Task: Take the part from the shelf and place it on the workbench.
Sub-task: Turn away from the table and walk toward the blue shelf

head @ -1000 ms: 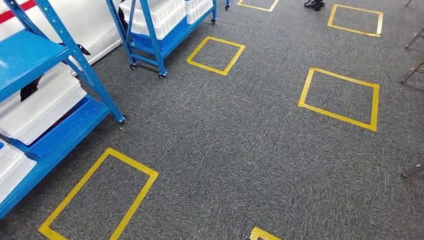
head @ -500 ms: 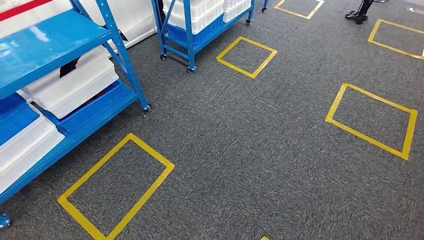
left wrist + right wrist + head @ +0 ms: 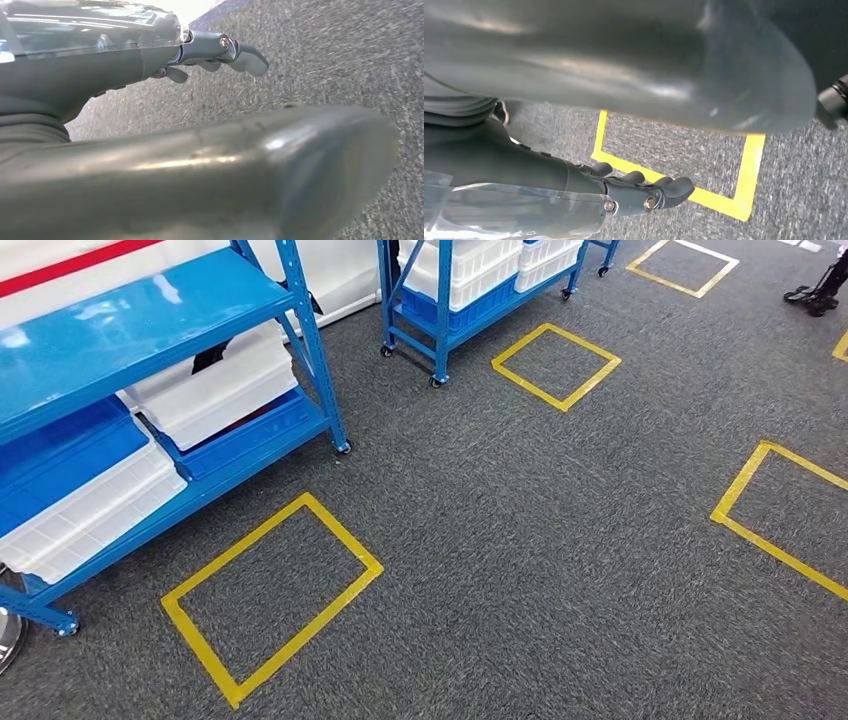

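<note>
1. The carpeted floor (image 3: pixel 520 540) is dark grey, flecked with lighter grey.
2. The taped rectangle outlines (image 3: pixel 270 595) on the floor are yellow.
3. The near left metal shelf rack (image 3: pixel 130 310) is bright blue; the far wheeled metal rack (image 3: pixel 442 310) is the same blue.
4. The ribbed plastic bins (image 3: pixel 215 390) on the racks are white, over blue trays (image 3: pixel 250 435).
5. The far left wall (image 3: pixel 60 265) is white with a red stripe.
6. The left hand (image 3: pixel 215 55) and right hand (image 3: pixel 644 192) are dark grey.

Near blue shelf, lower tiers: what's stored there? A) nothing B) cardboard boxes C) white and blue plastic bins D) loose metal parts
C: in the head view, the near blue shelf carries white bins and a blue bin under its top deck.
</note>
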